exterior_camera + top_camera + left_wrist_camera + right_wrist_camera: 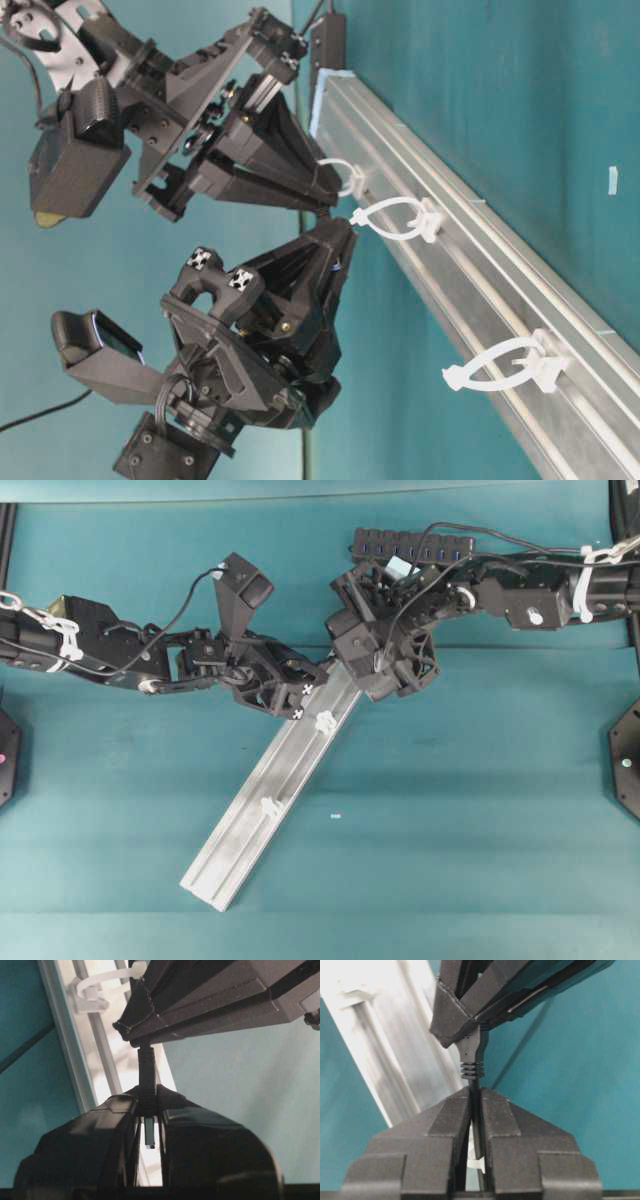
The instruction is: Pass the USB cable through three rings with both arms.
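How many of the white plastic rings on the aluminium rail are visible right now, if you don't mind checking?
3. In the table-level view: one ring beside the grippers' tips, the middle ring just below it, the far ring further down the rail. None seems hidden.

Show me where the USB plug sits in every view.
Left wrist: USB plug centre, clamped in left end effector.
Right wrist: centre, above right end effector gripping its cable.
Table-level: barely visible between both tips.
Overhead: hidden where the end effectors meet.
Shared landmark: silver rail, in all four.

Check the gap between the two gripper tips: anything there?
Yes: a short stretch of the USB cable at its plug spans from left gripper to right gripper, clearest in both wrist views.
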Controlling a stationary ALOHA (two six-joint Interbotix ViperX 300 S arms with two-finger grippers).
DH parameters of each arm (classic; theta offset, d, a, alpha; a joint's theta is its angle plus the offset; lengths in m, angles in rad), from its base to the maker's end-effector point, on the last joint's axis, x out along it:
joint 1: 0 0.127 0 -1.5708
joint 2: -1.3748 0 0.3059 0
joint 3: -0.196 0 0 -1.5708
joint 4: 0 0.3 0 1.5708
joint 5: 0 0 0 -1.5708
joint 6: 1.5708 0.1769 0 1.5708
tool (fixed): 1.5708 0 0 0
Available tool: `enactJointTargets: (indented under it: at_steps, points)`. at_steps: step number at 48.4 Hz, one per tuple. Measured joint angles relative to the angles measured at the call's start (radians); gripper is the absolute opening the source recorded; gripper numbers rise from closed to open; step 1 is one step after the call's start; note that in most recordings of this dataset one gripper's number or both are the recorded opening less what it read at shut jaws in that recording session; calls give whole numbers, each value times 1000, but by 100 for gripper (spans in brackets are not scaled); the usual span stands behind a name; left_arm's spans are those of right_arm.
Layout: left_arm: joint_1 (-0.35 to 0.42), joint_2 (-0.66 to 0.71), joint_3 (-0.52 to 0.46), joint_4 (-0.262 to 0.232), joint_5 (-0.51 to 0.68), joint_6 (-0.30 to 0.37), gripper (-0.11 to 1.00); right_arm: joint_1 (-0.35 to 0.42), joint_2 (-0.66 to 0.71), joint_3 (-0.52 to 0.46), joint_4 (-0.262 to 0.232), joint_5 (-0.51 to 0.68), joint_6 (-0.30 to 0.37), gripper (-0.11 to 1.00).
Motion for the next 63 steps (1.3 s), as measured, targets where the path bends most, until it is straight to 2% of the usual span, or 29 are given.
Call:
enactJointTargets:
  at_steps: [33,37,46,50,53,63]
  points:
    - [0,-2,-5,0,2,9,8,0,5,-9,-9,14,0,7]
    - [0,-2,-3,0,2,8,23,0,3,-9,-21,14,0,7]
    - [-2,-26,-5,0,0,12,78,3,6,-11,-44,17,0,7]
    - [-5,-46,-3,0,0,17,95,6,6,-11,-75,17,2,7]
    - [-6,-69,9,0,0,17,99,8,6,-12,-104,18,2,7]
    - [-11,-212,92,0,0,17,98,14,6,-12,-233,54,2,7]
